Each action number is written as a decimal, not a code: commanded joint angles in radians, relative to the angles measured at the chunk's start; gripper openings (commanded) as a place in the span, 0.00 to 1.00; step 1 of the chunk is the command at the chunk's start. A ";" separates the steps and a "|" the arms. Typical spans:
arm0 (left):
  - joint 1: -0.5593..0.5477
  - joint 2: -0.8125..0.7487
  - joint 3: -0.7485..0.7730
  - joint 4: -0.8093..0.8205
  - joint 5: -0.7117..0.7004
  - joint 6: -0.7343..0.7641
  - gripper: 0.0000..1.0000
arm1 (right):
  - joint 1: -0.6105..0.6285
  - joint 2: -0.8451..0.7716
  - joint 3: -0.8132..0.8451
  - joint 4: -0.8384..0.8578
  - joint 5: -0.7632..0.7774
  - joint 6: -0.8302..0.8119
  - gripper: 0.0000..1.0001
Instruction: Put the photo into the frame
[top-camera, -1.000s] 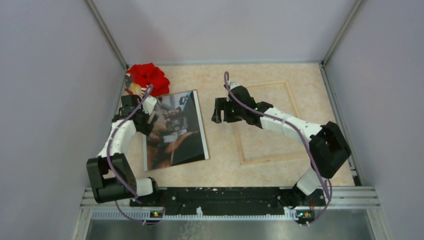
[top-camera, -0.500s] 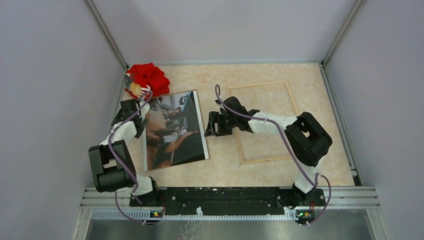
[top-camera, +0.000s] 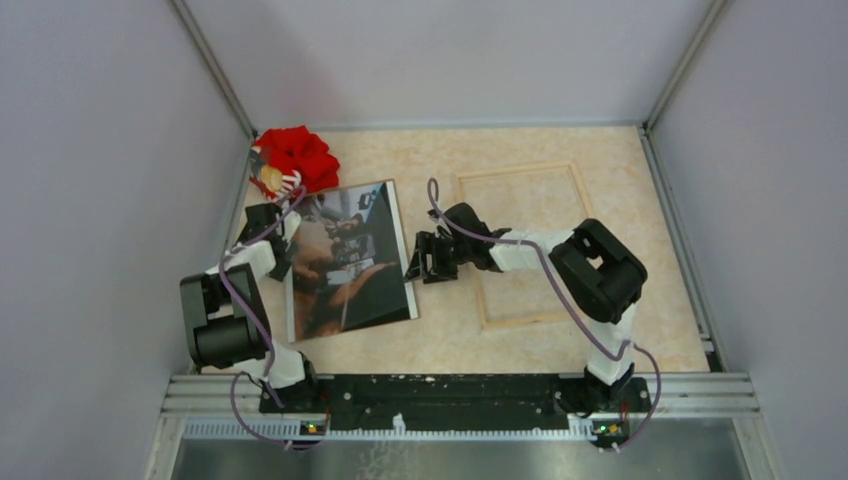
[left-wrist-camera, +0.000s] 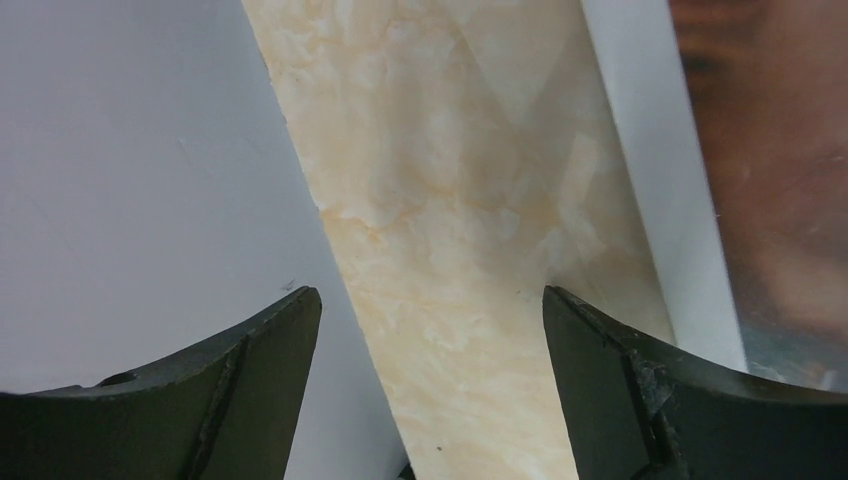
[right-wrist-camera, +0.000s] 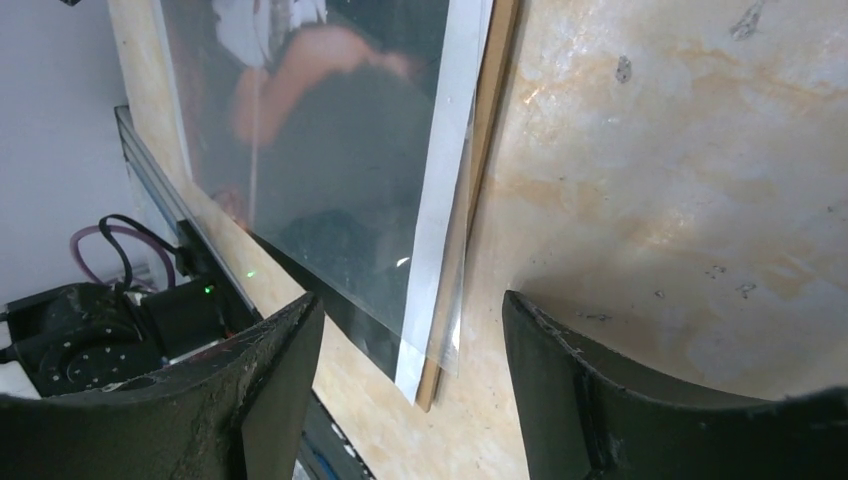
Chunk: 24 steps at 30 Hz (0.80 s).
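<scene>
The photo (top-camera: 345, 260) lies face up on the left half of the table, on top of a brown backing board whose edge (right-wrist-camera: 492, 130) shows along its right side. The frame (top-camera: 530, 175), wood back up, lies flat to the right. My left gripper (top-camera: 278, 245) is open and empty, low at the photo's left edge; the photo's white border (left-wrist-camera: 660, 200) shows by the right finger. My right gripper (top-camera: 425, 262) is open and empty, low over the table just right of the photo's right edge (right-wrist-camera: 440, 200), between the photo and the frame.
A red cloth bundle (top-camera: 297, 155) lies in the back left corner. A clear sheet overlaps the photo's right edge (right-wrist-camera: 455, 320). The left wall (left-wrist-camera: 130, 180) is close to my left gripper. Grey walls enclose the table on three sides.
My right gripper has moved left and down from over the frame to the photo's right edge. My left gripper has drawn back to the photo's left edge, its arm folded closer.
</scene>
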 joint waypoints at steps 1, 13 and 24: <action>0.000 0.023 0.016 -0.072 0.163 -0.082 0.89 | 0.018 0.018 -0.024 0.078 -0.037 0.026 0.66; -0.093 0.005 0.032 -0.148 0.275 -0.142 0.87 | 0.018 0.006 -0.067 0.137 -0.064 0.078 0.65; -0.099 0.006 -0.008 -0.102 0.230 -0.127 0.87 | 0.004 -0.110 -0.072 0.083 -0.041 0.088 0.51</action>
